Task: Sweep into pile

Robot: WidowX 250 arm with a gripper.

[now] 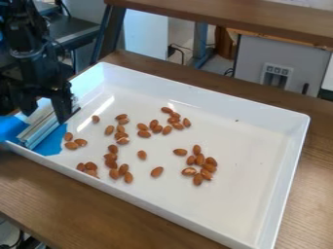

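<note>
In the camera view, the pincer [45, 116] hangs at the left of the frame, over the left end of the white tray [296, 146], with its fingers apart on either side of a pale, ridged sweeper [40, 127] that is pinched between them. The sweeper lies slantwise, running from lower left to upper right, with blue material [53, 145] around its lower part. The almonds [141, 155] are on the tray floor to the right of the pincer and the sweeper. The closest few are just beside the right edge of the blue material; a loose group spreads across the middle of the frame, another runs below it toward the tray's near wall, and a tighter cluster is well apart from the pincer, right of centre. Several almonds touch one another, while a few lie alone between the groups. The black arm [29, 48] comes in at the upper left, its wrist above the pincer and its fingers pointing down. The tray sits on a brown wooden table [39, 189], and a grey cabinet [253, 53] stands behind at the upper right.
</note>
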